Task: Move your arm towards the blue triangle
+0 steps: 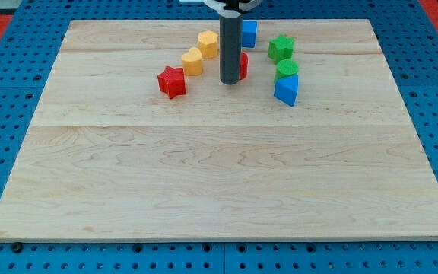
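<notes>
The blue triangle (286, 89) lies at the view's upper right of the wooden board (219, 175), just below a green block (287, 69). My tip (230, 80) is down on the board to the left of the blue triangle, with a gap between them. A red block (242, 65) sits right behind the rod, mostly hidden. A blue cube (249, 33) is near the top edge, behind the rod. A green star (280, 48) lies above the green block.
A red star (172, 81) lies left of my tip. Two yellow blocks sit up and left of it, one lower (192, 62) and one higher (207, 43). A blue pegboard (6, 91) surrounds the board.
</notes>
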You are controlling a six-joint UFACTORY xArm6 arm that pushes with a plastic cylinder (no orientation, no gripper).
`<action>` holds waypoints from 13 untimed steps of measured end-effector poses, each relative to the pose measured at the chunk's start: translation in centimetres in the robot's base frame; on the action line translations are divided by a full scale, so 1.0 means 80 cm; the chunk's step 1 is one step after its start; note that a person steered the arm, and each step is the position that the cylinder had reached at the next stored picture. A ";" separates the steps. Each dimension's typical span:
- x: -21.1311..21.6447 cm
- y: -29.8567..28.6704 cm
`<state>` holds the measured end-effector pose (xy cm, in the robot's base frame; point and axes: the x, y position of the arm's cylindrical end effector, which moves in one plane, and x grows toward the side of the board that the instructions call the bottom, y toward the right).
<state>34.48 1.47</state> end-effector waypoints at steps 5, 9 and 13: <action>0.246 0.040; 0.295 0.108; 0.306 0.217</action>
<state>58.94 18.80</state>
